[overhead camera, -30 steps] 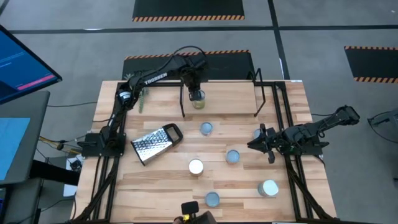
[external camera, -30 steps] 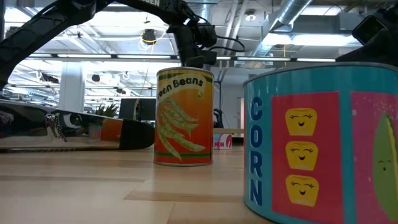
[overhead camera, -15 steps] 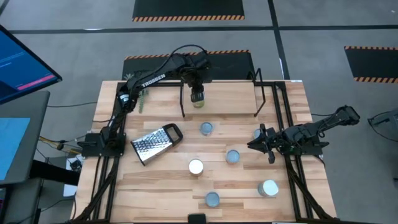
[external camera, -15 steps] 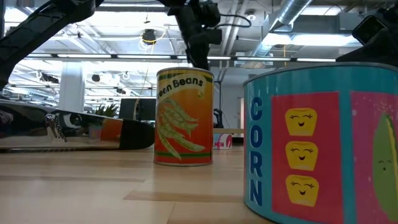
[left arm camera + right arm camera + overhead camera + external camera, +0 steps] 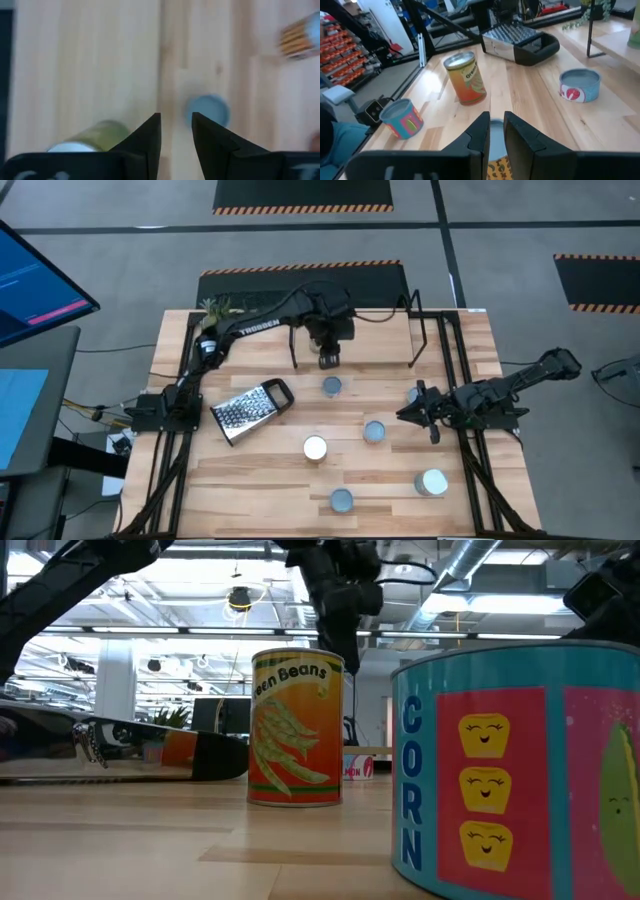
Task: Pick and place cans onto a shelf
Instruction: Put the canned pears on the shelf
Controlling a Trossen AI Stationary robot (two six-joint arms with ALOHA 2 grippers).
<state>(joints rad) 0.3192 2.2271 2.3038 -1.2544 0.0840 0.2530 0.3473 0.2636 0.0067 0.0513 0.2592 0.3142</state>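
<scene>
My left gripper (image 5: 328, 360) hovers over the near edge of the light-wood shelf (image 5: 370, 330), holding nothing. Its fingertips (image 5: 175, 125) stand a narrow gap apart. A green can (image 5: 102, 135) rests on the shelf just beside and behind the fingers, and the arm hides it in the high view. A blue-topped can (image 5: 331, 387) stands on the table below and also shows in the left wrist view (image 5: 209, 109). My right gripper (image 5: 410, 412) waits slightly open and empty at the table's right. Other cans (image 5: 374, 431) (image 5: 315, 448) (image 5: 432, 482) (image 5: 341, 500) stand on the table.
A metal grater (image 5: 248, 408) lies at the table's left. In the low view the Green Beans can (image 5: 295, 730) and a corn can (image 5: 500, 770) stand close to the camera. The shelf's black wire legs (image 5: 293, 345) (image 5: 415, 345) stand at its two ends.
My left gripper has gone up and toward the table's near and right edges, off the green can, which stays on the shelf. My right arm has kept still.
</scene>
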